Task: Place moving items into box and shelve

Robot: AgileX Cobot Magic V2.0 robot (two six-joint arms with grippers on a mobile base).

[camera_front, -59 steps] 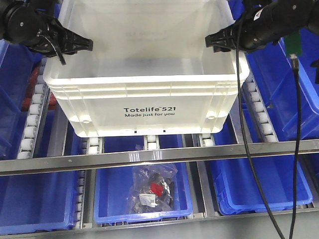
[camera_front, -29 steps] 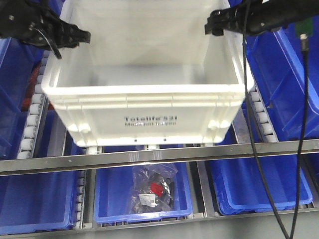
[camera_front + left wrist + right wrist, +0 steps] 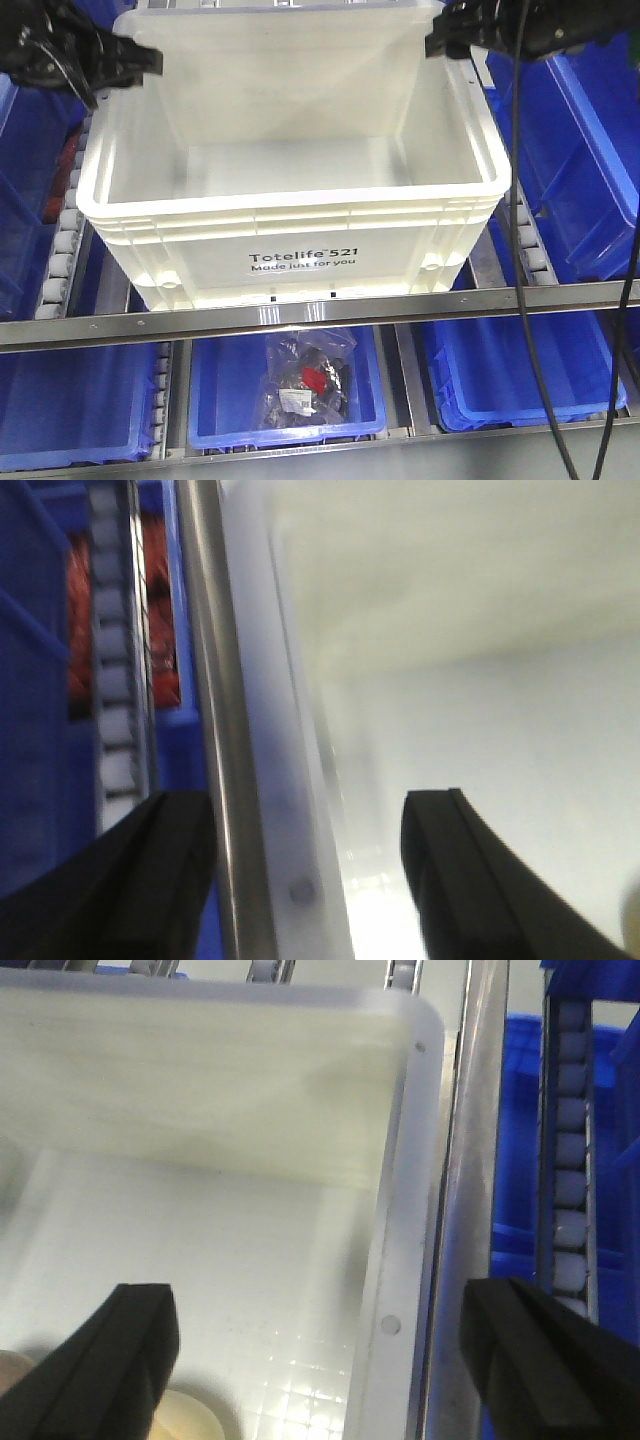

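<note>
Cream-white plastic box [image 3: 300, 215] sits on the roller shelf rails, black "Totelife 521" print on its front wall, long metal rail [image 3: 300, 313] running just below that wall. Left gripper [image 3: 120, 62] sits at the box's far left corner, right gripper [image 3: 455, 35] at the far right corner. Left wrist view: the black fingers [image 3: 165, 880] stand apart and straddle the box's left rim, one finger outside by the metal rail and roller strip [image 3: 118, 710], the other inside over the white interior; no visible squeeze on the wall. Right wrist view: fingers [image 3: 135, 1345] apart too, one inside the box, the other outside past the rim over the blue bin [image 3: 520, 1140] and rollers; the rim passes between them untouched on both sides as far as the view shows. Pale rounded shapes [image 3: 185, 1420] lie low under the right gripper's inner finger, too cropped to identify; plush balls not clearly visible in the front view. Blue bins [image 3: 285, 395] lie on the lower level, the middle one holding a clear bag [image 3: 308, 385] with dark and red contents.
</note>
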